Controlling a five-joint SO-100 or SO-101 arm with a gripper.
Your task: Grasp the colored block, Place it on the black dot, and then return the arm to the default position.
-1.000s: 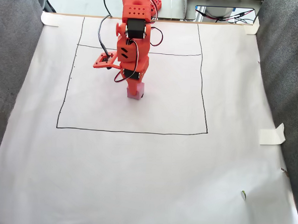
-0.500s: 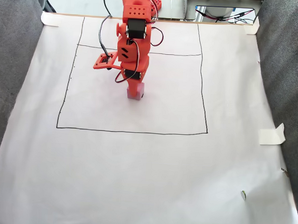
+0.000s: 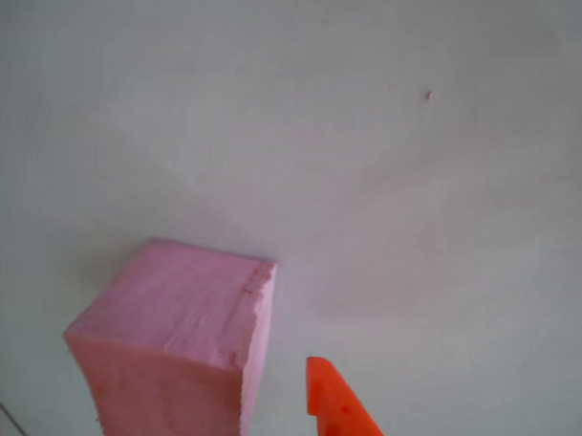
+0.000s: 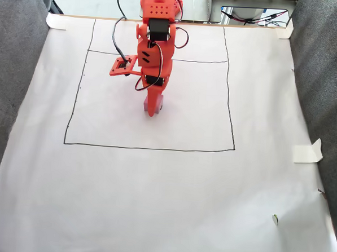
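White paper sheet (image 4: 153, 198) w/ drawn square, grey fabric (image 4: 12, 95) alongside.

1. The colored block (image 3: 177, 343) is a pink foam cube with matte faces and a chipped upper edge.
2. It sits flat on the white paper (image 4: 154, 187), inside the drawn square, in the fixed view (image 4: 148, 107).

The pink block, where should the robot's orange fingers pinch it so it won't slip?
Probably from above, squeezing two opposite flat faces of the pink block, since it sits flat on the white paper. Avoid the chipped edge. The gripper is open, one finger on either side.
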